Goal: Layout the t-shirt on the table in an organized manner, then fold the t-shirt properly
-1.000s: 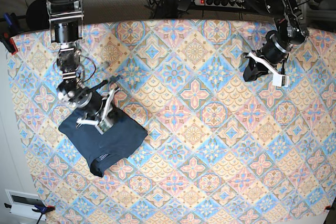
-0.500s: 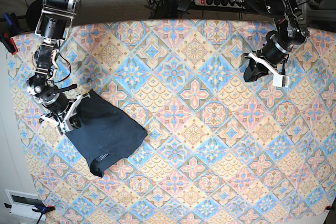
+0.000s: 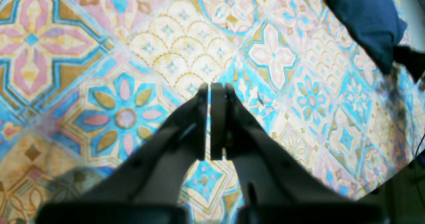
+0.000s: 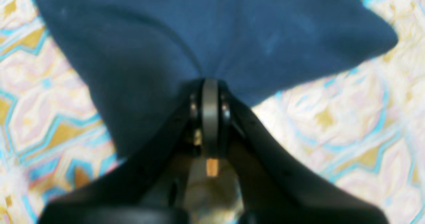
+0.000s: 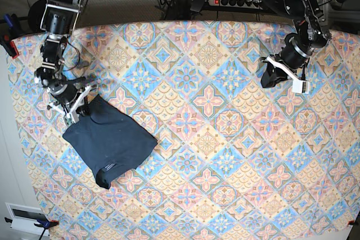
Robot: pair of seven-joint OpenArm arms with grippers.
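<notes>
The dark navy t-shirt lies folded into a compact slab at the left side of the table. My right gripper is at the slab's upper left edge. In the right wrist view this gripper is shut and empty over the t-shirt, whose creases run together at the fingertips. My left gripper hovers far off at the table's upper right. In the left wrist view it is shut with nothing between its fingers, over bare patterned table. The t-shirt shows small at that view's top right.
A power strip and cables lie behind the table's far edge. Clamps grip the cloth at the left edge. A white box sits off the near left corner.
My right gripper slid left off the top of the t-shirt, then moved up to its upper left edge. The left arm has stayed still.
</notes>
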